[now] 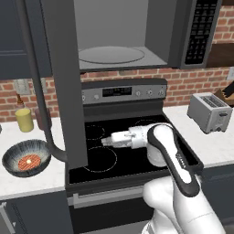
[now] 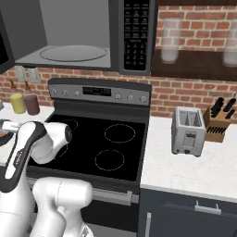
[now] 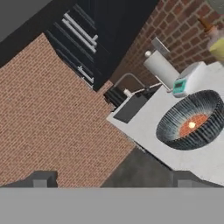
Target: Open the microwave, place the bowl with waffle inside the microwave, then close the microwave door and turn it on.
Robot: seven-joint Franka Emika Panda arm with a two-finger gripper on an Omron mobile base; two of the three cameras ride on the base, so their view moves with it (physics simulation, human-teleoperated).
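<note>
Ahead of jaws (image 3: 112,183), off to upper right in hand view: bowl (image 3: 192,120) on table (image 3: 144,122), waffle (image 3: 192,124) inside, untouched. Jaws spread wide, holding nothing. Microwave door (image 1: 64,82) swung open, microwave (image 1: 121,32) cavity vacant. Next, likely: reach toward bowl rim.

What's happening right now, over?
Pincer empty, open. Microwave door swung open. Bowl with waffle on counter. Door hangs between arm and bowl.

White counter (image 1: 32,180) left of stove, bowl (image 1: 26,157) holding waffle (image 1: 28,161), yellow jar (image 1: 24,119) behind.
</note>
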